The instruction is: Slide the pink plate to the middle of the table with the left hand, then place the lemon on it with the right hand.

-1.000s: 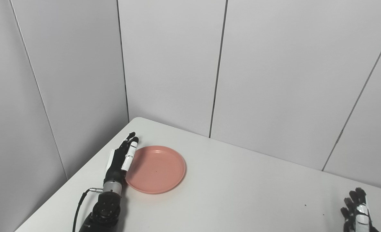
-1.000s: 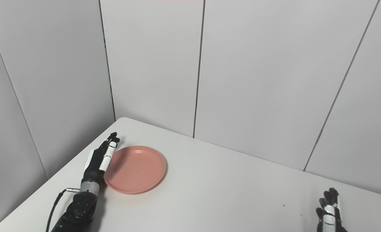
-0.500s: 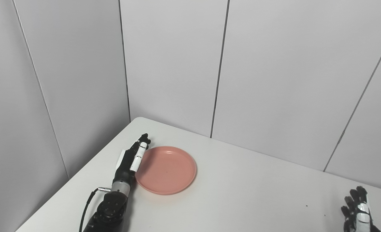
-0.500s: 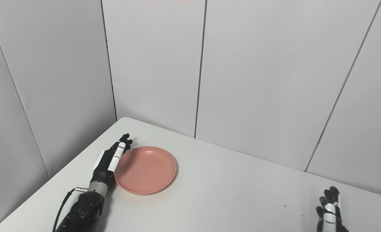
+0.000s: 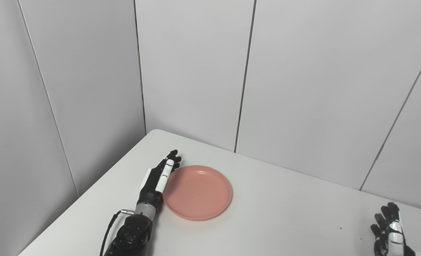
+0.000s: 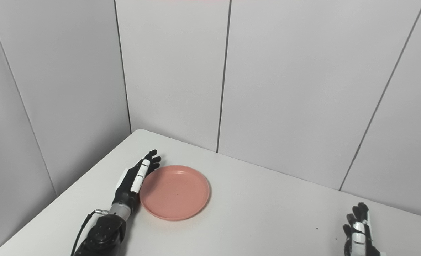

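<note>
We see the left hand (image 5: 158,177) laid flat, fingers straight and together, edge against the left rim of the pink plate (image 5: 198,192) on the white surface (image 5: 285,220), holding nothing. Since a second ago, hand and plate have travelled rightward together. The right hand (image 6: 358,231) waits at bottom right, fingers spread and empty, partly cut off. No lemon is in view.

my left hand (image 5: 157,177): black, white finger segment | silver wrist ring, black cable | my right hand (image 5: 390,233): black-white
</note>
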